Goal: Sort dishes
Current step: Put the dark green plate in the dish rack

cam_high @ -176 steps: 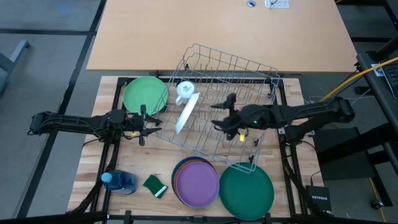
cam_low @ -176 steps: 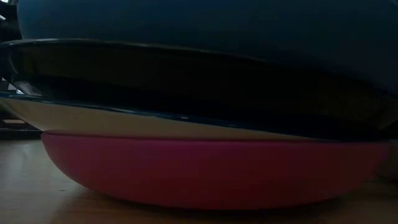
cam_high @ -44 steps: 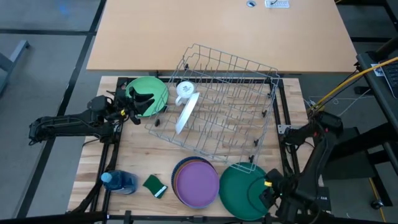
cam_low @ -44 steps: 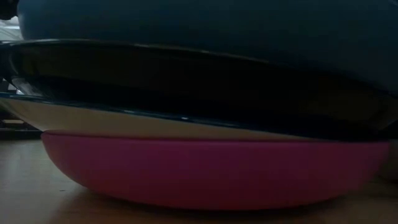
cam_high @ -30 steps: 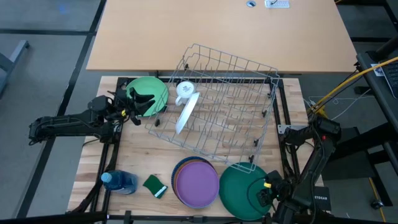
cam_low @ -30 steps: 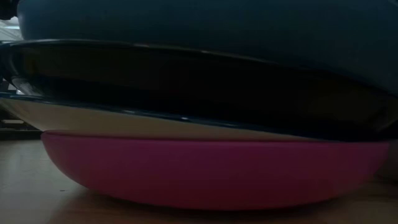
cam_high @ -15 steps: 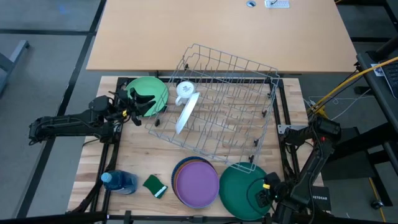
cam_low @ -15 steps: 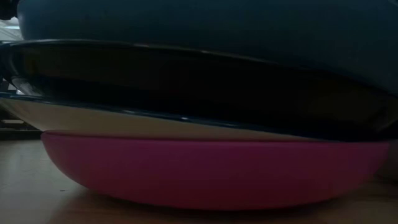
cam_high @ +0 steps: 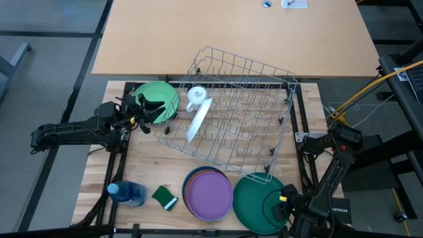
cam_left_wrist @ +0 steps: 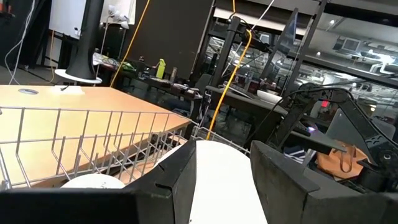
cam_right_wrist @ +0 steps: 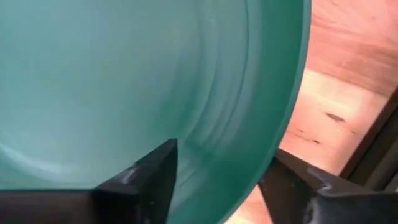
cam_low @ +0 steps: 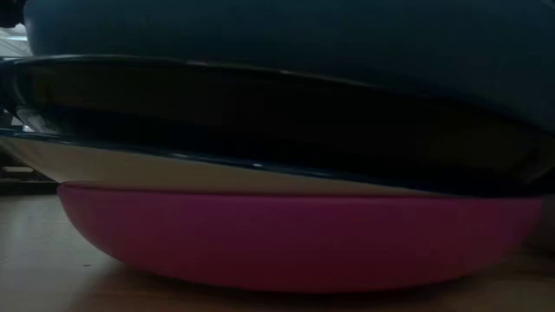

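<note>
A dark green plate point(cam_high: 258, 201) lies flat at the table's near right. My right gripper point(cam_high: 283, 203) is open just over the plate's right part, near its rim point(cam_right_wrist: 292, 93). A light green plate point(cam_high: 153, 98) lies flat at the far left. My left gripper point(cam_high: 153, 106) is open above it and points toward the wire rack point(cam_high: 238, 116). A white plate point(cam_high: 198, 119) stands on edge in the rack and shows between the left fingers, farther off point(cam_left_wrist: 221, 180). A stack of plates with a purple one on top point(cam_high: 209, 194) lies at the near edge. My right gripper points down astride the dark green plate's right rim point(cam_right_wrist: 249, 124), with its fingers point(cam_right_wrist: 149, 180) spread. Their tips lie inside the picture, but I cannot tell whether they touch the plate.
A white mug point(cam_high: 196, 94) sits midway along the rack's left side. A blue bottle point(cam_high: 125, 193) and a green sponge point(cam_high: 165, 197) lie at the near left. The plate stack fills the low view, a pink plate point(cam_low: 295, 243) at its bottom. Bare wood shows between rack and stack.
</note>
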Available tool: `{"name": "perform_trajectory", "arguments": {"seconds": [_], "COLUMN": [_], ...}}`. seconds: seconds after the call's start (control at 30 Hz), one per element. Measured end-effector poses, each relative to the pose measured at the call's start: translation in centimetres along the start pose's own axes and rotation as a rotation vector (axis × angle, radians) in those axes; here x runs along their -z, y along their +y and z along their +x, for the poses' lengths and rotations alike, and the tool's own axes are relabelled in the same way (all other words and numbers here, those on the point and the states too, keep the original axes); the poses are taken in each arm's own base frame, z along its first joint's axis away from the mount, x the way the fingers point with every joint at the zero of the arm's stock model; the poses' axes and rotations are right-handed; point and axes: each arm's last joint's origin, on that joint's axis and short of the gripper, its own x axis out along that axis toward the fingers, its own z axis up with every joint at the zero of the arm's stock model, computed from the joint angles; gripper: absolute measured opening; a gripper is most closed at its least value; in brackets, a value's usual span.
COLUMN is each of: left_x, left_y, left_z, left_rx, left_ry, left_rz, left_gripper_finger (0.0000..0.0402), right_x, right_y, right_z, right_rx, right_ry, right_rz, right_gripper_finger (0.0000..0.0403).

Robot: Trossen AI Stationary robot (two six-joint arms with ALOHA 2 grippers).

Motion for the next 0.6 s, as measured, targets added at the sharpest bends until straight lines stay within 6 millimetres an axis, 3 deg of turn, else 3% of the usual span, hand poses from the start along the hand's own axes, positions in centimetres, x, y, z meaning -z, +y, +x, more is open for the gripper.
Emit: {"name": "perform_trajectory", "arguments": {"seconds": [0.37,0.6], "left_x": [0.0,0.0], "left_y": [0.0,0.0], "left_z": [0.0,0.0], "left_rx": [0.0,0.0], "left_ry": [-0.001,-0.001], "left_rz": [0.0,0.0], "left_gripper_finger": [0.0141,0.0141], "right_x": [0.7,1.3], "right_y": [0.7,1.4], "right_z": [-0.3,-0.8], "right_rx": [-0.076,-0.132], "right_ry": [0.078,0.135], "right_rz": [0.014,0.009], "right_gripper_finger": [0.0039,0.0014]}}
